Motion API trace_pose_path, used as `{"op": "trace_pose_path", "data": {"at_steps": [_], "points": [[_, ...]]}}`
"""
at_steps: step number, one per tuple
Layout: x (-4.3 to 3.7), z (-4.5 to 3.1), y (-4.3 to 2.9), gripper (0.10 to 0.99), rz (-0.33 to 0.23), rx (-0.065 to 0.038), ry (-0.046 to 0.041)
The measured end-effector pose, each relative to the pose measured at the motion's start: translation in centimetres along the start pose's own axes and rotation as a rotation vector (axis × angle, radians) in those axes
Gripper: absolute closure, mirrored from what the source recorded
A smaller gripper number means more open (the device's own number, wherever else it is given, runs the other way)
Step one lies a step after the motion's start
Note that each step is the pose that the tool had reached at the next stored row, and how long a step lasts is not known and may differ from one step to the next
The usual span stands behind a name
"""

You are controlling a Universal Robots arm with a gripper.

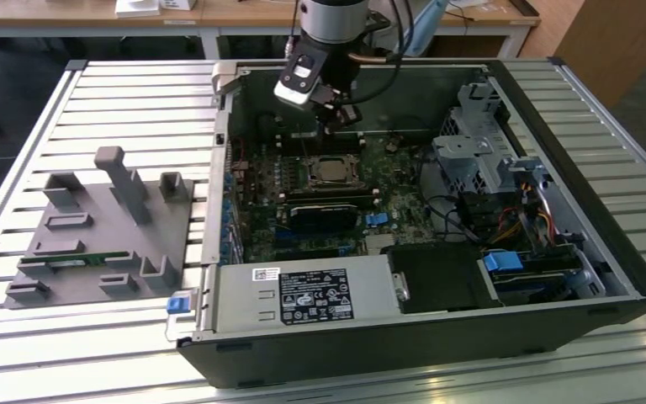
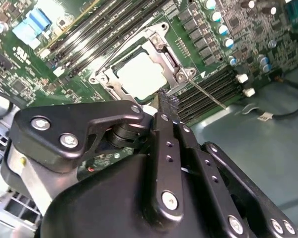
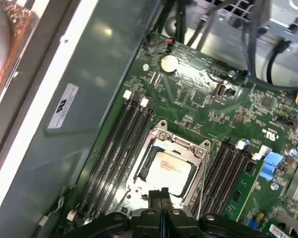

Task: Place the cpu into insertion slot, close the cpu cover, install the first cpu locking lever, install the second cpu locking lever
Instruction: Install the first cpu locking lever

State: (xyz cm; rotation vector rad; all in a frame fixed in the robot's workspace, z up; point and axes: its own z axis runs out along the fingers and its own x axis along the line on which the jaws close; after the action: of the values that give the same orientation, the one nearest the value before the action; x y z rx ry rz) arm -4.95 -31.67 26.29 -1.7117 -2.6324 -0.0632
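Now black metal gripper (image 2: pixel 167 101) clenched, empty, beside thin silvery windowed cpu cover (image 2: pixel 107 82); flat silver-grey square cpu (image 1: pixel 329 171) seated beneath it, at gripper's 6 o'clock in the exterior view.

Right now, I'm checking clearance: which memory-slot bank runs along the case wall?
The wall-side bank, its black slots directly beside the grey case wall. The other bank lies across the cpu, nearer the blue clip.

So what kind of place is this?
Likely a robotics lab or test bench: an opened computer case lies on a slatted metal table, a grey fixture block beside it, office desks behind.
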Motion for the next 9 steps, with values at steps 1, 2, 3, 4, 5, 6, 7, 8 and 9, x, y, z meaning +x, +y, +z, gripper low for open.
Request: {"op": "trace_pose_path", "data": {"at_steps": [1,2,3,4,5,6,7,8,9], "points": [[0.0,0.0,0.0,0.98,-0.014,0.003,-0.0018],[-0.01,0.01,-0.01,0.98,-0.029,0.004,-0.0029],[-0.01,0.02,0.0,0.98,-0.044,0.006,-0.0041],[-0.01,0.03,0.0,0.98,-0.059,0.007,-0.0055],[-0.01,0.04,-0.01,0.98,-0.073,0.008,-0.0073],[-0.01,0.05,-0.01,0.98,-0.085,0.01,-0.0091],[-0.01,0.06,-0.01,0.98,-0.098,0.011,-0.0101],[-0.01,0.06,-0.01,0.98,-0.109,0.012,-0.0107],[-0.01,0.06,-0.02,0.98,-0.119,0.012,-0.0106]]}}
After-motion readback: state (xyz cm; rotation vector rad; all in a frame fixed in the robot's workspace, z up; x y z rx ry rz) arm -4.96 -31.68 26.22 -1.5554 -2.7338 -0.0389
